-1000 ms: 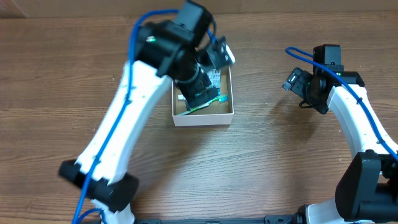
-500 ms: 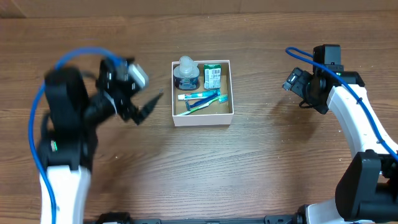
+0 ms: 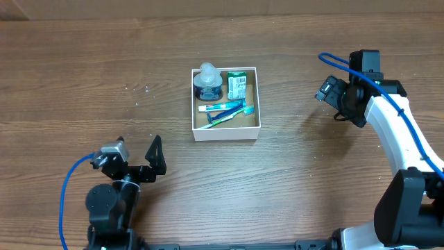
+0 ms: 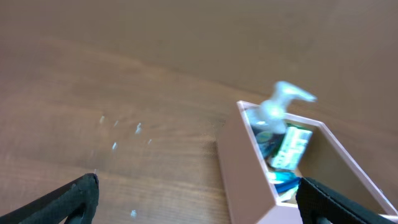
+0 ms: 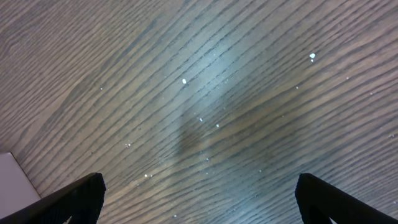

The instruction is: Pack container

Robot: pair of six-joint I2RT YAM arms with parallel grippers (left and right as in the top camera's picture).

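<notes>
The container point(image 3: 226, 131), a square shallow white box with a brown floor, sits at mid-table. It holds a clear-capped pump bottle point(image 3: 207, 78), a small green and white box and blue toothbrushes point(image 3: 225, 110). It also shows in the left wrist view point(image 4: 245, 162), with the pump bottle point(image 4: 277, 109) inside. My left gripper point(image 3: 139, 154) is open and empty, well above the table at the front left, well apart from the container. My right gripper point(image 3: 329, 97) is open and empty over bare wood to the container's right; its fingers frame wood in the right wrist view point(image 5: 199, 199).
The wooden table point(image 3: 312, 180) carries a few small white specks point(image 3: 142, 90). A white corner shows at the lower left of the right wrist view point(image 5: 12, 177).
My left arm has swung away from over the container, leftward and then down to the front left, uncovering the box. The right arm has not moved.
</notes>
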